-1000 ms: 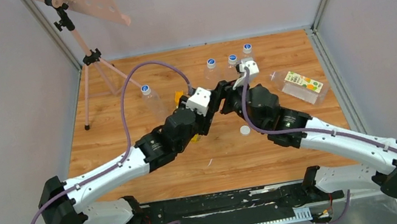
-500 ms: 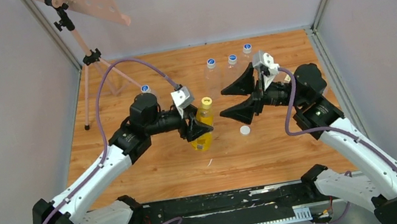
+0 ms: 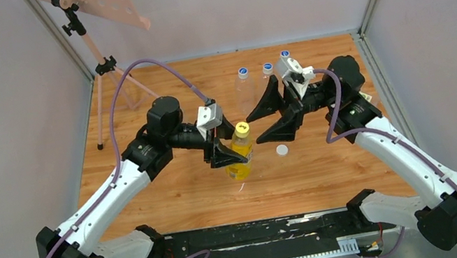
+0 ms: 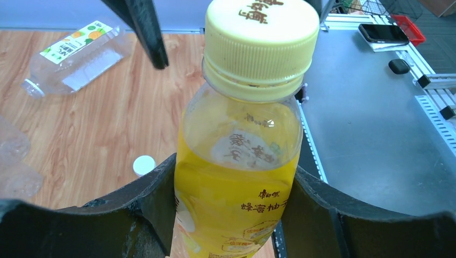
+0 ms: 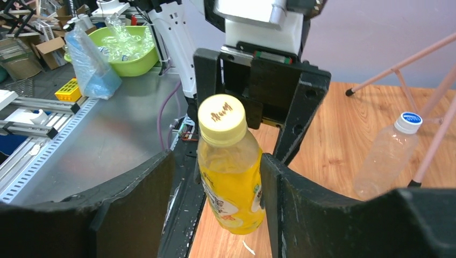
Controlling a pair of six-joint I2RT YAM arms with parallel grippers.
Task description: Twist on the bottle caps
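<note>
Reaching in from its side in the overhead view, the left gripper (image 3: 229, 156) is clamping the tilted yellow bottle (image 3: 241, 146). The right gripper (image 3: 258, 129) is hovering spread beside the yellow cap (image 3: 242, 127) (sitting on the neck). Seen from the left wrist, both fingers (image 4: 156, 199) are pressing the bottle's sides. Seen from the right wrist, wide fingers (image 5: 140, 204) are framing it, apart.

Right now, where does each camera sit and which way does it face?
Top: above, behind the arms, looking down on the table; both arms show.
Left wrist: on the left gripper, facing the bottle it grips; fingers show.
Right wrist: on the open right gripper, facing that bottle and left gripper; fingers show.
Shared: all show the yellow cap.
</note>
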